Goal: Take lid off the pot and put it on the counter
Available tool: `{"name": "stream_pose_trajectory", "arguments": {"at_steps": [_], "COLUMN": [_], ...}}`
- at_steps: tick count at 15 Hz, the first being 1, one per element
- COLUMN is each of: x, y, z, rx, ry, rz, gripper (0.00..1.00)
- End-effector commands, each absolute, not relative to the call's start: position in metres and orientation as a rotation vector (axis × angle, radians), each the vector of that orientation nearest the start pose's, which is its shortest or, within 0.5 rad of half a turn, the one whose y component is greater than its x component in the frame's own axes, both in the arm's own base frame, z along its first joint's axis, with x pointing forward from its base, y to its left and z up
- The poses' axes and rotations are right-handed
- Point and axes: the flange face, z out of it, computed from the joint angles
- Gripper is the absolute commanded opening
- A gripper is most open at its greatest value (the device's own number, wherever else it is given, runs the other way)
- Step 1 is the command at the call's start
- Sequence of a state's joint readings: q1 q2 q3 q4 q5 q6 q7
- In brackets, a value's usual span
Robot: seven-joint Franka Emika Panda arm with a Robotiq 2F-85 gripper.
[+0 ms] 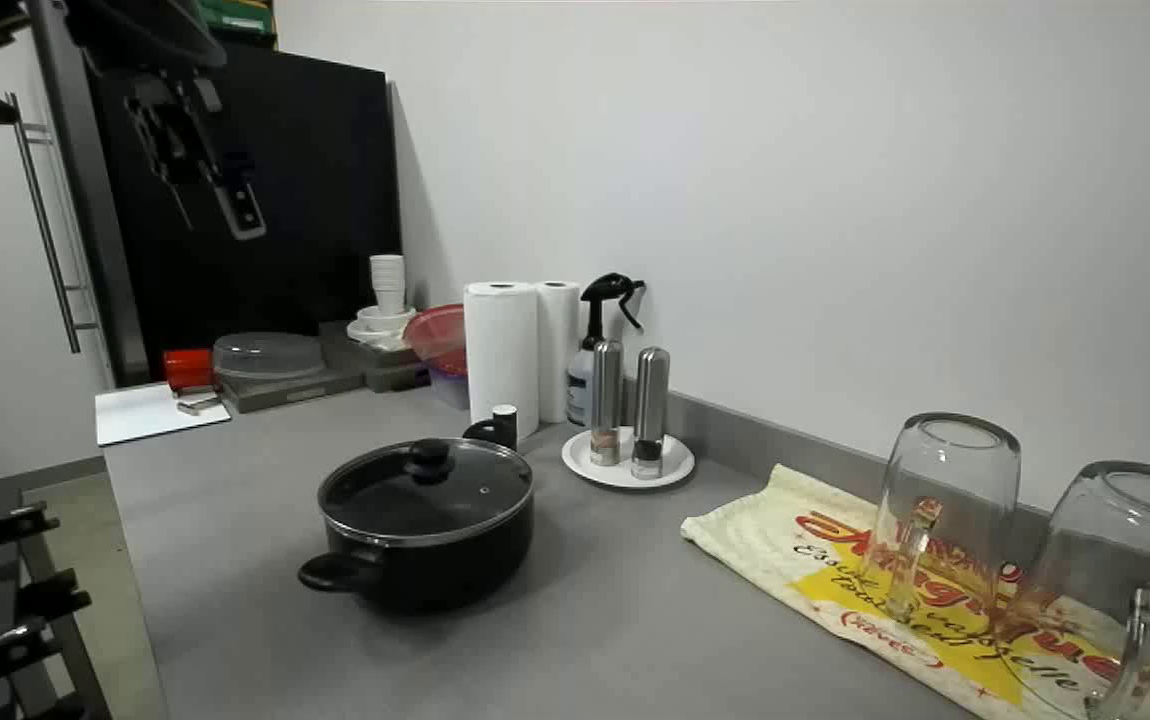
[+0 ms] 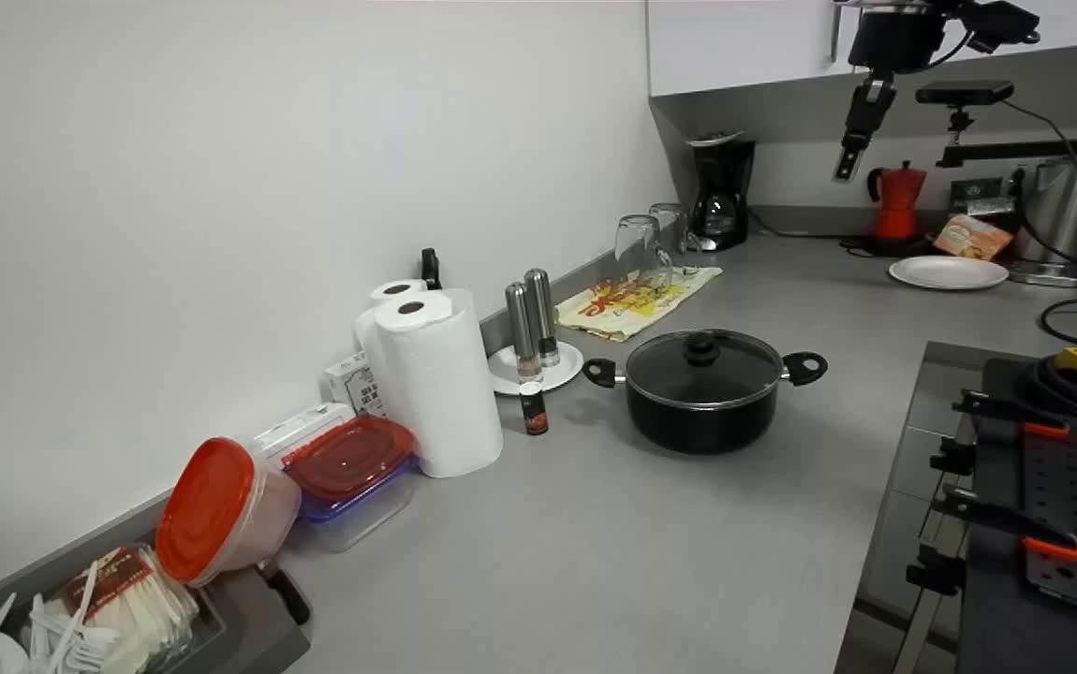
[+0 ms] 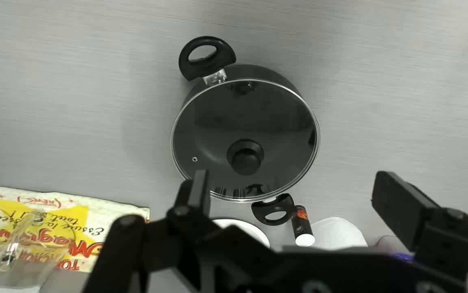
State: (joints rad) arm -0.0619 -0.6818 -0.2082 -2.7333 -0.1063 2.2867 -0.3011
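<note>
The black pot (image 1: pixel 455 570) stands on the grey counter (image 1: pixel 255 640) and shows in both exterior views (image 2: pixel 702 428). The dark glass lid (image 1: pixel 475 500) with a black centre knob sits on the pot's rim, also in both exterior views (image 2: pixel 660 370). In the wrist view the lid (image 3: pixel 238 114) is seen from above, with the pot (image 3: pixel 262 72) under it and the counter (image 3: pixel 75 101) around. My gripper (image 3: pixel 291 176) is open and empty, its fingers wide apart. In the exterior views the gripper (image 1: pixel 218 220) (image 2: pixel 845 173) hangs high above the counter, apart from the lid.
A small dark spice jar (image 2: pixel 534 409) stands near one pot handle. Paper towel rolls (image 2: pixel 445 393) and a white plate (image 1: pixel 670 465) with two mills are by the wall. Upturned glass mugs (image 1: pixel 945 500) stand on the printed cloth (image 1: pixel 815 560). Plastic containers (image 2: pixel 229 510) are along the wall.
</note>
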Motion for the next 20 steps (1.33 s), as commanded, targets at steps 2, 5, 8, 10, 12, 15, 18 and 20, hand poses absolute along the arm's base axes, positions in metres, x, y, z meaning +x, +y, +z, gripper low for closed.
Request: {"name": "stream_pose_trajectory", "arguments": {"at_steps": [2,5,8,10,12,15,18,20], "x": [0.343,0.343,0.358,0.376,0.399,0.433,0.465,0.479], "y": [-0.095,-0.095,-0.095,-0.092,-0.084,-0.072,-0.066,-0.067], "z": [0.438,0.438,0.44,0.444,0.45,0.452,0.428,0.403], "rx": [-3.133,-3.133,-3.141,-3.137,-3.142,-3.153,-3.152,-3.119], "ry": [-0.192,-0.192,-0.2,-0.254,-0.306,-0.382,-0.427,-0.449], "rz": [-0.362,-0.362,-0.352,-0.355,-0.359,-0.352,-0.288,-0.228], "gripper": [1.0,1.0,1.0,1.0,1.0,1.0,1.0,1.0]}}
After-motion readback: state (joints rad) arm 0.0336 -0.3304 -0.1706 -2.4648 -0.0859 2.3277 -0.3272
